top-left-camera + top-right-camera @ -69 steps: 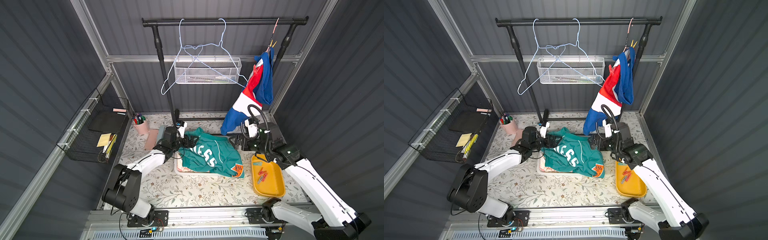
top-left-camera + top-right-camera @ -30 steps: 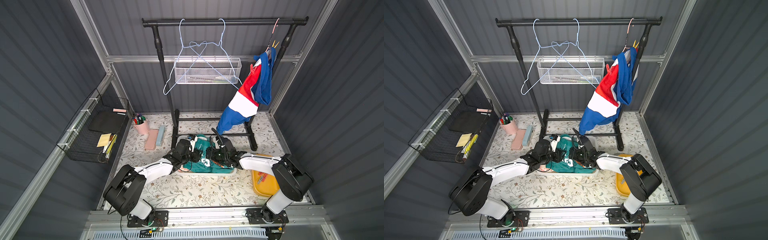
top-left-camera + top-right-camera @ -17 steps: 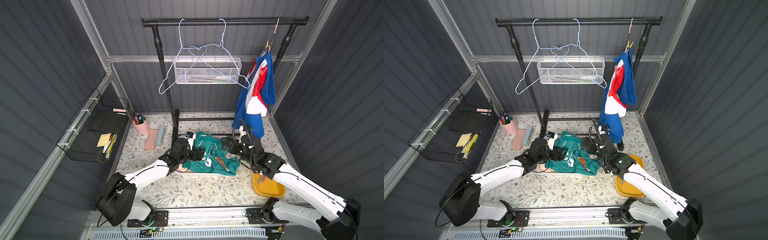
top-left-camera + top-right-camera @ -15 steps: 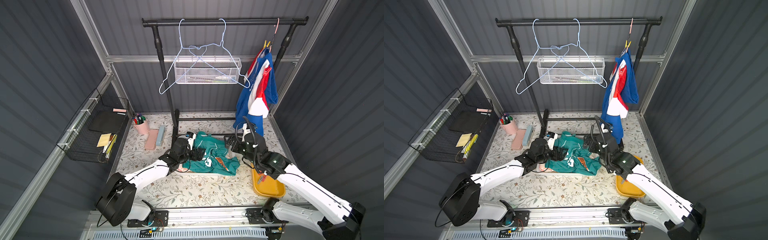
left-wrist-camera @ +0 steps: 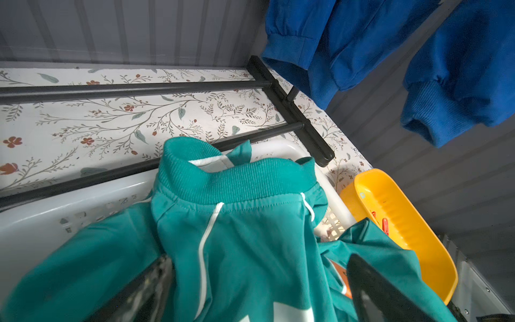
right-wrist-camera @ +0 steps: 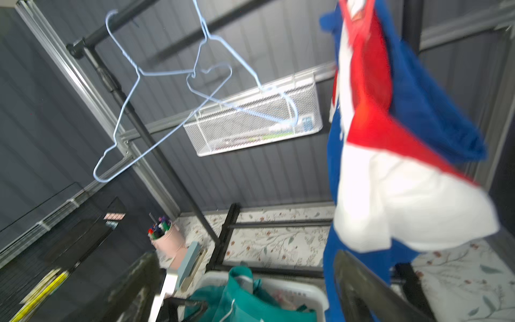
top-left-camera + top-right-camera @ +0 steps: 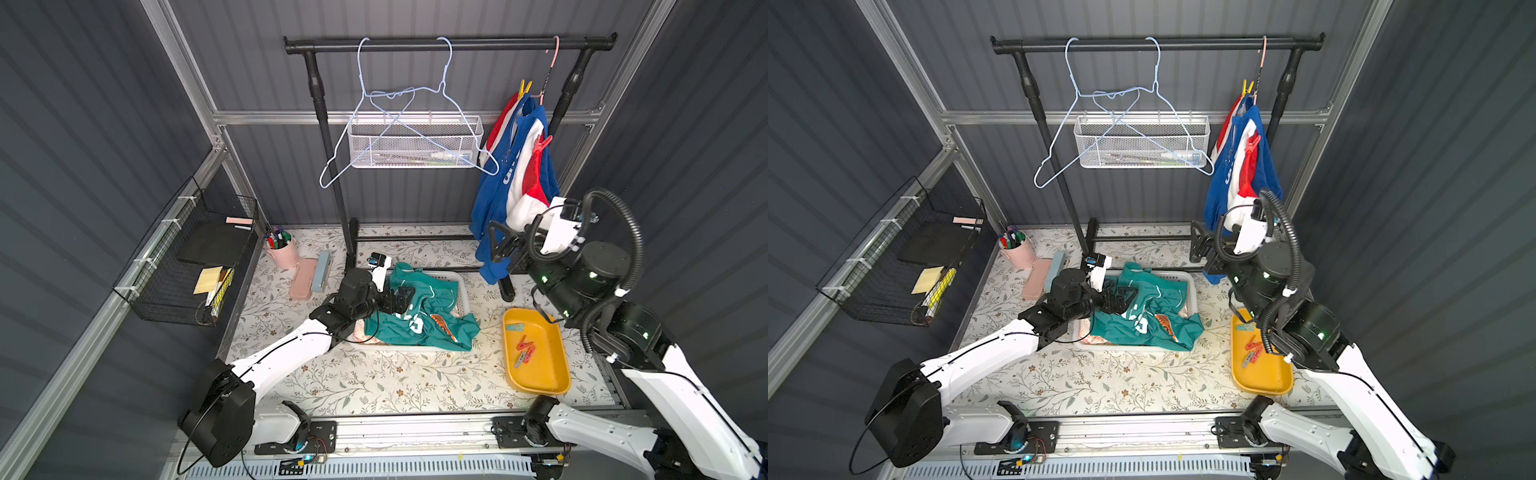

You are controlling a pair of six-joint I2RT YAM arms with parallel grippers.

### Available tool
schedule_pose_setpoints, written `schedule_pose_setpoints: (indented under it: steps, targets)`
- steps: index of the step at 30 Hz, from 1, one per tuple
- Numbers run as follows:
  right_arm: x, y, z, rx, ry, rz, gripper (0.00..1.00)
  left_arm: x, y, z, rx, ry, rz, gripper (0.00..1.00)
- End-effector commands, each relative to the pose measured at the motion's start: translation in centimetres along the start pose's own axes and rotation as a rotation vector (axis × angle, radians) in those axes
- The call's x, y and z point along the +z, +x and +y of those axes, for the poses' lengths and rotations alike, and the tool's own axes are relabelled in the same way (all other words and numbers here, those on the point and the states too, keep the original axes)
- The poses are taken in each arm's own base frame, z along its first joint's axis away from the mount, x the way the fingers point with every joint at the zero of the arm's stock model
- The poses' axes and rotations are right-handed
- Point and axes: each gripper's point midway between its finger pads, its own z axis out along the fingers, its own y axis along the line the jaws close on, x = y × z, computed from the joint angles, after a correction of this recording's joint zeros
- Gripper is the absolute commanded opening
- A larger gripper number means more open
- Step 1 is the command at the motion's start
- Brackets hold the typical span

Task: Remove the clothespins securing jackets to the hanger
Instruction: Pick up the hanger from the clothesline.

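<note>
The red-white-blue jacket (image 7: 517,183) hangs from a pink hanger (image 7: 555,52) at the rail's right end. A yellow clothespin (image 7: 524,88) sits at its top and a red clothespin (image 7: 542,143) on its shoulder. My right gripper (image 7: 498,245) is raised beside the jacket's lower hem, open and empty (image 6: 245,290). The teal jacket (image 7: 419,316) lies crumpled in a white basket (image 7: 463,291), over a pinkish garment (image 7: 1088,337). Over it my left gripper (image 7: 399,297) stands open, teal cloth lying between the wide jaws (image 5: 257,278). Several clothespins (image 7: 524,351) lie in the yellow tray (image 7: 540,378).
Two bare blue wire hangers (image 7: 399,95) hang on the black rack (image 7: 328,137), before a white mesh shelf (image 7: 415,143). A pink pen cup (image 7: 282,249) and two pencil cases (image 7: 311,278) sit back left. A black wire basket (image 7: 187,266) lines the left wall.
Both grippers are open. My right arm rose from above the basket's right edge to the hanging jacket. My left gripper stayed at the basket.
</note>
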Motion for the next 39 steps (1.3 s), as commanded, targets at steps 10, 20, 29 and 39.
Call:
schedule_pose_setpoints:
  steps: [10,20,29,39]
  targets:
    - [7.4,-5.6,-4.3,-0.275,0.415,-0.082,0.99,0.0,-0.4,-0.6,0.057,0.025,-0.013,0.99]
    - [8.2,-3.8,-8.8,-0.215,0.456,-0.004,0.74,-0.2,0.1,-0.4,0.057,0.024,-0.011,0.99]
    - [8.9,-3.1,-11.5,-0.107,0.392,0.037,0.57,0.0,0.3,-0.4,0.056,0.031,-0.007,0.99]
    - [9.8,-4.1,-12.1,-0.074,0.301,0.023,0.52,0.3,1.2,-0.4,0.039,0.046,0.007,0.99]
